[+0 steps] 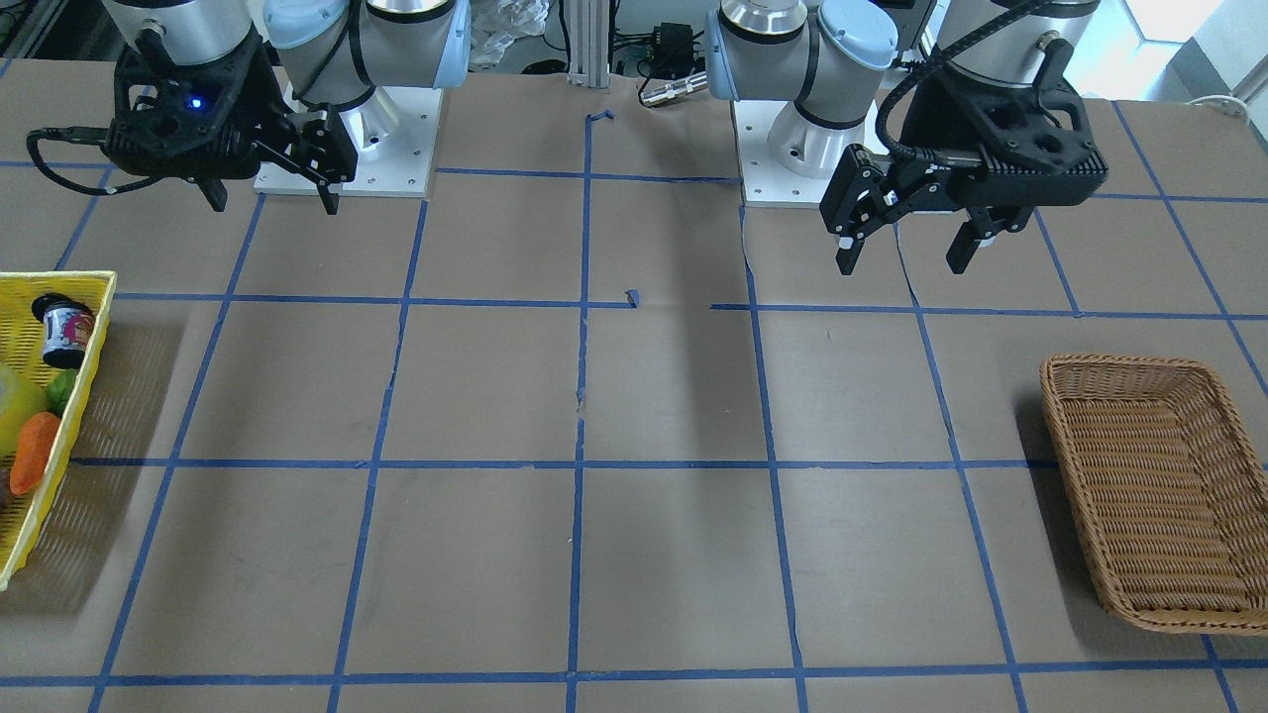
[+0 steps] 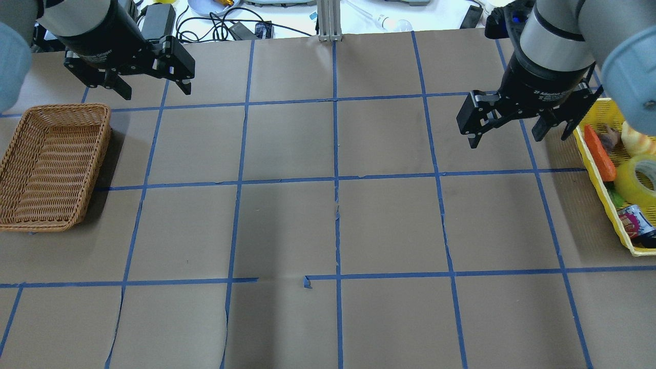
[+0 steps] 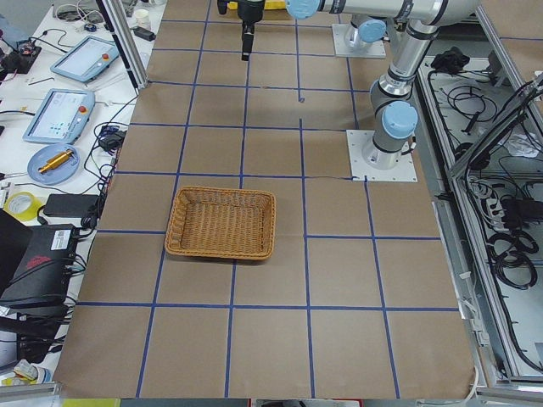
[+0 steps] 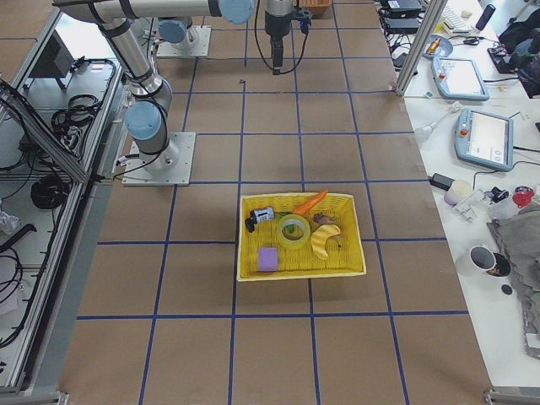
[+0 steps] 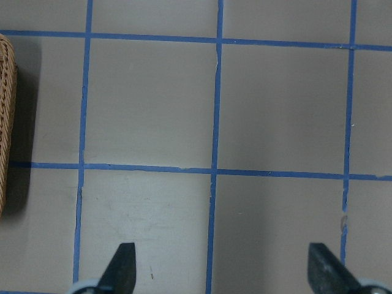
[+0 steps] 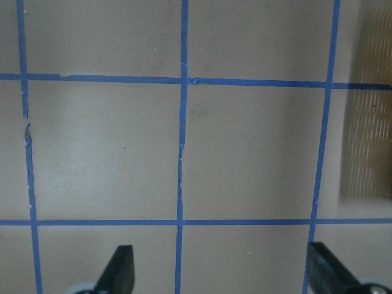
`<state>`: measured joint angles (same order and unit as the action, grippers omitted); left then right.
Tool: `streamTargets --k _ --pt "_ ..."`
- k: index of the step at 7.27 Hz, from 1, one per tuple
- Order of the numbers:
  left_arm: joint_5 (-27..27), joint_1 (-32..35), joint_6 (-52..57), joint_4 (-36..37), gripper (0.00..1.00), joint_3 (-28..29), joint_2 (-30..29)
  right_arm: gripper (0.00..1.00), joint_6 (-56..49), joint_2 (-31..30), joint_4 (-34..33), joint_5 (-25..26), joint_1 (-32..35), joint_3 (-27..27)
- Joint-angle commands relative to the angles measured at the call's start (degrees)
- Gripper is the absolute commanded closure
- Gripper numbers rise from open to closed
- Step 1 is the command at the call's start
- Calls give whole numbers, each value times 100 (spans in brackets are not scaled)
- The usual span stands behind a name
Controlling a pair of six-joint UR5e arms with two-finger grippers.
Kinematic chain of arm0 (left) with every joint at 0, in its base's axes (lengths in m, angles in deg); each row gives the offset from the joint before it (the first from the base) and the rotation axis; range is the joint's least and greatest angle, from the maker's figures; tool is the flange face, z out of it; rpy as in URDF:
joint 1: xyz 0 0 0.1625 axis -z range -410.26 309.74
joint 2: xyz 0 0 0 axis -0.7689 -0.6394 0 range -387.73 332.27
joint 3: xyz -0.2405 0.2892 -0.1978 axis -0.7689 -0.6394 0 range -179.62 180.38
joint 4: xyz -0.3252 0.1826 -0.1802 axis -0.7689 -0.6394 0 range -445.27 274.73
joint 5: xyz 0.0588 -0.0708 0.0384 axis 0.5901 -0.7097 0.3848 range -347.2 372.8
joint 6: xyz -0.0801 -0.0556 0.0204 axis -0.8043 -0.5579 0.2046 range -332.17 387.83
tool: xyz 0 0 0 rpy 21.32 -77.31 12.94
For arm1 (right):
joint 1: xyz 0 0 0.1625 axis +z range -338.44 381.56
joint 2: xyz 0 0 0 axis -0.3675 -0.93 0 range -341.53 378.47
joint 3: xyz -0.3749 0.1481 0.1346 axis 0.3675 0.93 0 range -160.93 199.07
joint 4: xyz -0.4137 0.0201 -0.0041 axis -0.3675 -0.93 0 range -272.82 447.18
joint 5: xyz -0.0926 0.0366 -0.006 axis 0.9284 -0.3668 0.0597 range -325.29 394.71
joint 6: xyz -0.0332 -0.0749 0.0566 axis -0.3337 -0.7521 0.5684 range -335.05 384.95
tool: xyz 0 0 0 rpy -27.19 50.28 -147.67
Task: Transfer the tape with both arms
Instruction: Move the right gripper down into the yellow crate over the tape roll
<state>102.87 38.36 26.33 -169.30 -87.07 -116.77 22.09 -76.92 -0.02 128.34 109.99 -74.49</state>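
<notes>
The yellow tape roll (image 2: 638, 179) lies in a yellow basket (image 2: 598, 174) at the table's right end, beside an orange carrot (image 2: 599, 152). It also shows in the exterior right view (image 4: 294, 229) and, partly, at the edge of the front-facing view (image 1: 15, 406). My right gripper (image 2: 505, 139) hangs open and empty above the table, left of the yellow basket and apart from it. My left gripper (image 2: 156, 92) hangs open and empty near the far corner of a wicker basket (image 2: 51, 164). Both wrist views show only bare table between the open fingertips (image 5: 122, 260) (image 6: 119, 263).
The brown wicker basket (image 1: 1159, 495) stands empty at the table's left end. The yellow basket (image 4: 299, 274) also holds a small can (image 2: 635, 225), a banana (image 4: 323, 240) and a purple block (image 4: 268, 258). Blue tape lines mark a grid on the brown table.
</notes>
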Motion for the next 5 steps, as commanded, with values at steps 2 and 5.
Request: streamTargets --k 2,5 --pt "3 -2 0 0 0 0 0 0 -1245 344 -417 -73 -1473 -13" --pt "3 6 0 0 0 0 9 0 -3277 1109 -991 -73 -3081 -117"
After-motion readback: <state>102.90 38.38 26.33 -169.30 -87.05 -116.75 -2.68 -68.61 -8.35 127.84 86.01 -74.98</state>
